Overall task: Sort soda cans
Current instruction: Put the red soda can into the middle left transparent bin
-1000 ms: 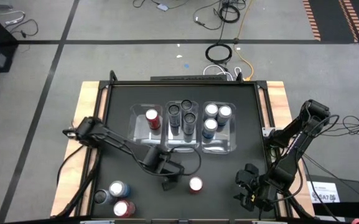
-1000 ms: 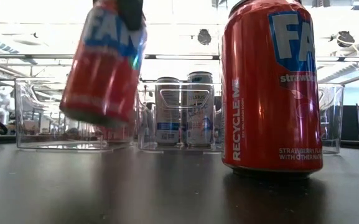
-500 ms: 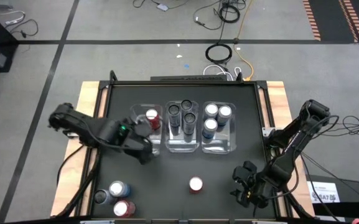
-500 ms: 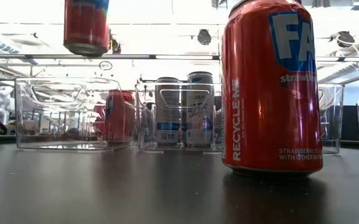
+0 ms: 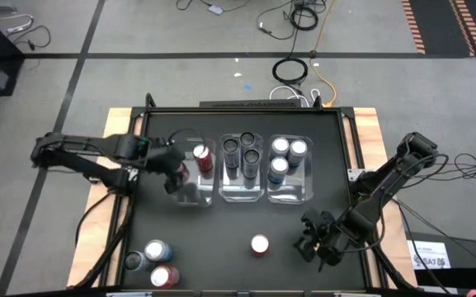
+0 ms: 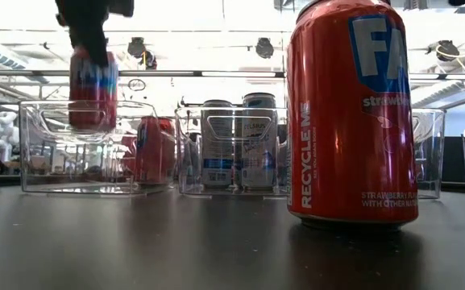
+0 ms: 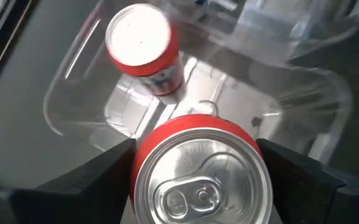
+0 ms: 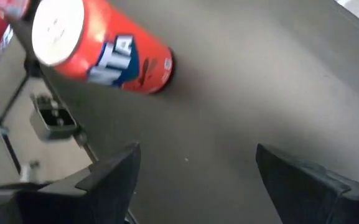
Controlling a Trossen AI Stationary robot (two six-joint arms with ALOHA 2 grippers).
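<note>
My left gripper (image 5: 174, 171) is shut on a red soda can (image 7: 201, 177) and holds it over the left clear bin (image 5: 190, 191). A second red can (image 7: 143, 42) stands on its base inside that bin. The middle bin (image 5: 243, 191) holds dark cans and the right bin (image 5: 291, 194) holds silver-blue ones. Another red can (image 5: 260, 244) stands upright on the table near the front. My right gripper (image 5: 310, 242) is open just to the right of that can (image 8: 101, 53), touching nothing. My left gripper pinches the red can between its two fingers (image 7: 95, 180), one on each side of the can's wall (image 7: 140, 163) near the top. The fingers slant down from above. The can (image 6: 93, 90) hangs upright below them, clear of the bin's floor.
Three more cans (image 5: 155, 262) stand together at the table's near left corner. The three bins stand side by side across the middle of the black table (image 5: 221, 231). Wooden rails (image 5: 118, 132) edge the table left and right.
My left gripper has carried the red can from the near middle of the table up and toward the far left, ending over the left bin. The can was tilted and now hangs upright. My right gripper has shifted slightly toward the standing red can and rolled at the wrist.
</note>
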